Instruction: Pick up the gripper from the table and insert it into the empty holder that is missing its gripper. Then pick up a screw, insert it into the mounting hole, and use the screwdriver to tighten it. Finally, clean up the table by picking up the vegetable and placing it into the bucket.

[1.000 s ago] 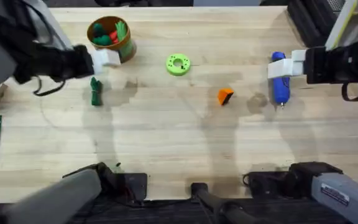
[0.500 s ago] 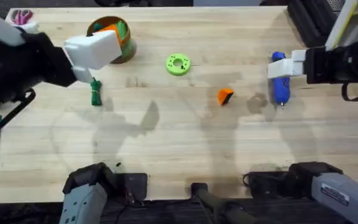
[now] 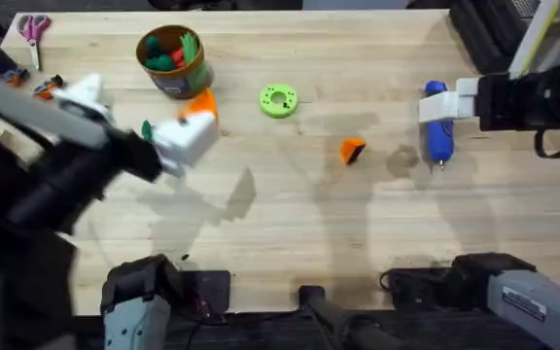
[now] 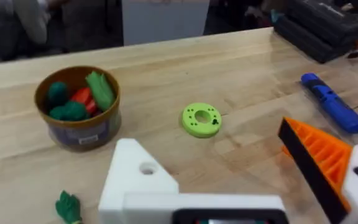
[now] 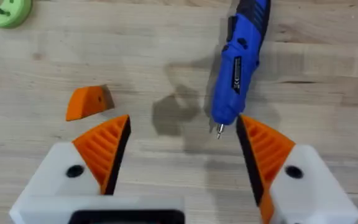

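As the left hand point(image 4: 241, 180) lacks one pad, its holder point(image 4: 138, 177) is bare — empty, wide | right hand point(image 5: 182, 155) wide, empty, gripper point(image 5: 87, 102) just beside, screwdriver point(image 5: 238, 62) ahead — both in reach.

1. Screwdriver point(image 3: 438, 134): bright blue, black label.
2. Loose wedge point(image 3: 353, 150): orange, dark face.
3. Ring point(image 3: 278, 100): lime green.
4. Bucket point(image 3: 185, 80): olive-gold sides, orange-brown rim.
5. Right gripper point(image 5: 182, 158): white, orange ribbed pads.
6. Table point(image 3: 290, 233): pale wood grain.
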